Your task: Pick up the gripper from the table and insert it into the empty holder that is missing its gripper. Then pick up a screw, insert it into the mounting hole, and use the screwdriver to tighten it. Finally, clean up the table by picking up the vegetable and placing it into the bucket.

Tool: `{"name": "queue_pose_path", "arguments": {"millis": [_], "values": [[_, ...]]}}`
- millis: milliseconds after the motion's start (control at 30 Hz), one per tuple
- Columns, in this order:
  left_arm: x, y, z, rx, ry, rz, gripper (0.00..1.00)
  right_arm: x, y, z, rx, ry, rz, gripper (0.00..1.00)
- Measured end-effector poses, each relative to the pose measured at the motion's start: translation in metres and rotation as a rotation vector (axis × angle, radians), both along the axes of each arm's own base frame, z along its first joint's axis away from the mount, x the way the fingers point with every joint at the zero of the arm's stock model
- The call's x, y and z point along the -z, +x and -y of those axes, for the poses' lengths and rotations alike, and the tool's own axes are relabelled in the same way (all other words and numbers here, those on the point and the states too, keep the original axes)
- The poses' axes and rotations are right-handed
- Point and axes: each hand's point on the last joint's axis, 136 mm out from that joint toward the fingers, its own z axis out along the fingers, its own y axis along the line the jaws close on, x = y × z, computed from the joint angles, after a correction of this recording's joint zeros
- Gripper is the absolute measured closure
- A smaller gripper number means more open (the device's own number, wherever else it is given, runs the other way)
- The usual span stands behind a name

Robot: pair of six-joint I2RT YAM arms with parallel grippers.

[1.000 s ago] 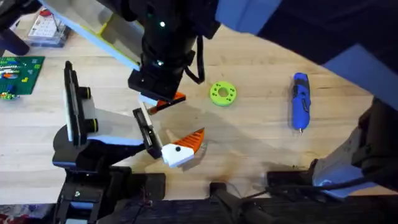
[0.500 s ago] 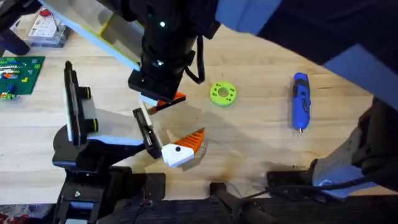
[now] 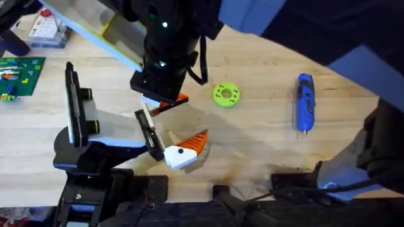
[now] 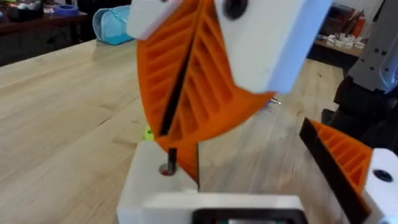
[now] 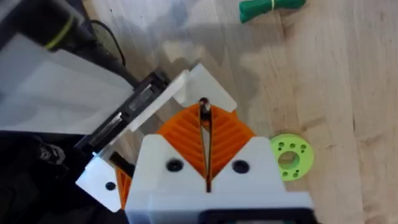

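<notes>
**A:** How far along is it?

**B:** About midway, I'd judge. The small orange ribbed finger with the white base block (image 5: 214, 93) seems seated against the narrow slotted bracket of the robot's left gripper, near the table's front-left corner. The right gripper (image 5: 204, 124) has its orange pads clamped together on a thin dark screw (image 5: 203, 107), whose tip sits at the hole in that white block. The left gripper stands open.

**A:** And what's left?

**B:** Seating the screw, then tightening it. The blue pen-shaped electric screwdriver (image 3: 305, 101) lies untouched toward the right edge. The tiny dark-green toy vegetable (image 5: 270, 7) lies on the wood, so it has not yet gone into the bucket.

**A:** The surface?

**B:** A broad light-wood plank table (image 3: 265, 151), with a lime-green ring with holes (image 3: 226, 94) mid-table. A green circuit board (image 3: 19, 72) sits at the left edge and a red-and-white box (image 3: 47, 28) at the far-left corner. Behind it the room is dim, with dark benches holding clutter.
</notes>
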Motion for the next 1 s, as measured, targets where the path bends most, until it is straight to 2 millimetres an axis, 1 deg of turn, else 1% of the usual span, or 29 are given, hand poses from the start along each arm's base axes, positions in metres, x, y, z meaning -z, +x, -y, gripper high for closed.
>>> {"name": "queue_pose_path", "arguments": {"millis": [1000], "values": [[0.0, 0.0, 0.0, 0.0, 0.0, 0.0, 0.011, 0.0068, 0.0002, -0.0011, -0.001, -0.015, -0.009, 0.989]]}}
